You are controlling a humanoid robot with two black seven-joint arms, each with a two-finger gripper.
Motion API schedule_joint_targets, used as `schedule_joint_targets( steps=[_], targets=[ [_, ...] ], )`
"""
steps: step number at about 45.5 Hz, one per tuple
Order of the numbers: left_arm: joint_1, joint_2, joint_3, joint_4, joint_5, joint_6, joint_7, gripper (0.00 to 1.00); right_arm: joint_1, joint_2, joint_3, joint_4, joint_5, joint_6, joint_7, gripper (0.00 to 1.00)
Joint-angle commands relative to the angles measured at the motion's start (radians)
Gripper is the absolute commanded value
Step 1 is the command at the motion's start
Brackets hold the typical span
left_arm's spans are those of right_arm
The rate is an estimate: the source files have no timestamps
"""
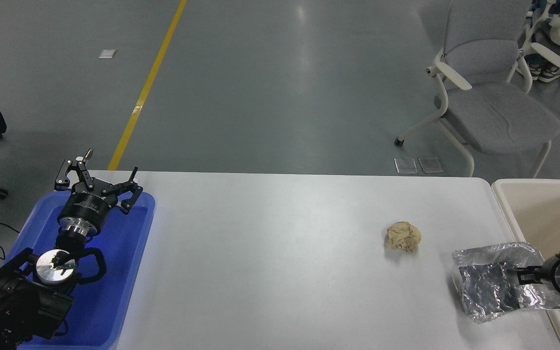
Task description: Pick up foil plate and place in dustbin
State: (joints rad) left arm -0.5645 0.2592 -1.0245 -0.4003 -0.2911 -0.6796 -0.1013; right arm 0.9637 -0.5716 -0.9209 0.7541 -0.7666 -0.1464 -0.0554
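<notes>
The foil plate (489, 284), a crinkled silver tray, lies on the white table (270, 253) near its right front corner. My right gripper (517, 284) comes in from the right edge, low over the plate's right part, with its fingers spread apart and nothing lifted. The cream dustbin (533, 206) stands just past the table's right edge, right beside the plate. My left gripper (97, 180) is parked open over the blue tray at the lower left.
A crumpled tan paper ball (403, 236) lies on the table left of and behind the plate. A shallow blue tray (124, 272) sits at the left end. A grey office chair (489, 92) stands on the floor beyond the table.
</notes>
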Motion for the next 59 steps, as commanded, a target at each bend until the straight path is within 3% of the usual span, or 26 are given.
schedule_joint_targets(
  steps=[1,6,14,18,25,29,38,48,59],
  targets=[
    [0.000,0.000,0.000,0.000,0.000,0.000,0.000,1.00,-0.045,0.004,0.007,-0.025,0.000,-0.025,0.011,0.57],
    [0.000,0.000,0.000,0.000,0.000,0.000,0.000,1.00,-0.057,0.004,0.007,-0.025,0.000,-0.025,0.011,0.38],
    [0.000,0.000,0.000,0.000,0.000,0.000,0.000,1.00,-0.057,0.004,0.007,-0.025,0.000,-0.039,0.032,0.32],
    [0.000,0.000,0.001,0.000,0.000,0.000,0.000,1.00,-0.059,0.006,0.007,-0.025,0.000,-0.045,0.035,0.19],
    [0.000,0.000,0.000,0.000,0.000,0.000,0.000,1.00,-0.057,0.006,0.007,-0.025,0.000,-0.065,0.038,0.08],
    [0.000,0.000,0.000,0.000,0.001,0.000,0.000,1.00,-0.054,0.006,0.007,-0.024,0.001,-0.065,0.061,0.00],
    [0.000,0.000,0.000,0.000,0.001,0.000,0.000,1.00,-0.016,-0.002,0.007,-0.015,0.009,-0.059,0.111,0.00],
    [0.000,0.000,0.000,0.000,0.001,0.000,0.000,1.00,0.079,-0.056,0.007,0.017,0.012,-0.032,0.135,0.00],
    [0.000,0.000,0.001,0.000,0.001,0.000,0.000,1.00,0.249,-0.160,0.007,0.063,0.012,0.085,0.210,0.00]
  ],
)
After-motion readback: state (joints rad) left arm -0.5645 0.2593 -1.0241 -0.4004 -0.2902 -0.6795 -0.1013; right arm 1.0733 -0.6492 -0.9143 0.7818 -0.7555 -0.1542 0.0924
